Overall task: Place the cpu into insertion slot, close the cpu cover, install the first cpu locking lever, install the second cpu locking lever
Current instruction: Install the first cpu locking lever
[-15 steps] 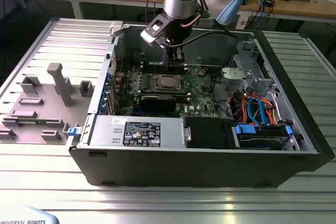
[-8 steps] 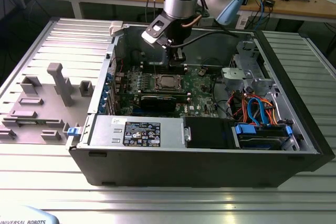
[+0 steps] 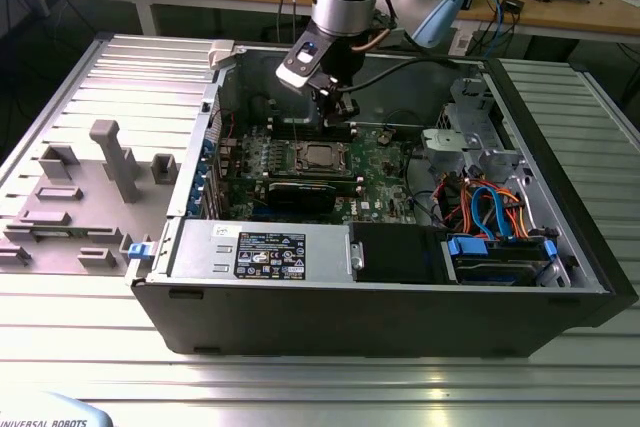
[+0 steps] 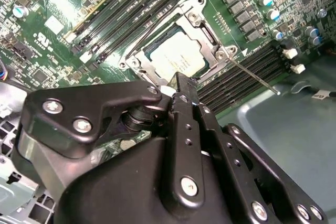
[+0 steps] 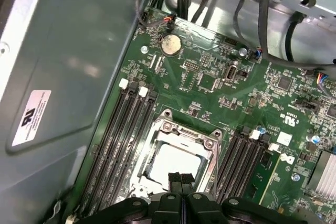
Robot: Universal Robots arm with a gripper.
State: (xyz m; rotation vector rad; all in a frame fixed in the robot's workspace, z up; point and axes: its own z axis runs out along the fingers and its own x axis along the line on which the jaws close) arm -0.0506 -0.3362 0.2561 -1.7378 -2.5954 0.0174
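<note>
The cpu (image 3: 320, 156) (image 4: 176, 56) (image 5: 170, 162) lies flat in the insertion slot (image 3: 321, 144) on the green board, silver top up. The cpu cover (image 4: 202, 24) (image 5: 181, 129), a silver frame, lies down around it. One thin locking lever (image 4: 257, 77) sticks out from the socket's corner over the memory slots. My gripper (image 3: 342, 115) (image 4: 177, 85) (image 5: 181, 178) hangs just above the socket's edge, its black fingertips (image 5: 175, 178) pressed together with nothing between them.
Long black memory slots (image 5: 118, 129) (image 4: 131, 3) flank the socket. A black card (image 3: 300, 193) lies in front of it, and a power supply (image 3: 260, 250) and drive cables (image 3: 490, 209) lie nearer still. The grey case wall (image 5: 68, 77) stands close by. A grey fixture (image 3: 90, 187) sits outside.
</note>
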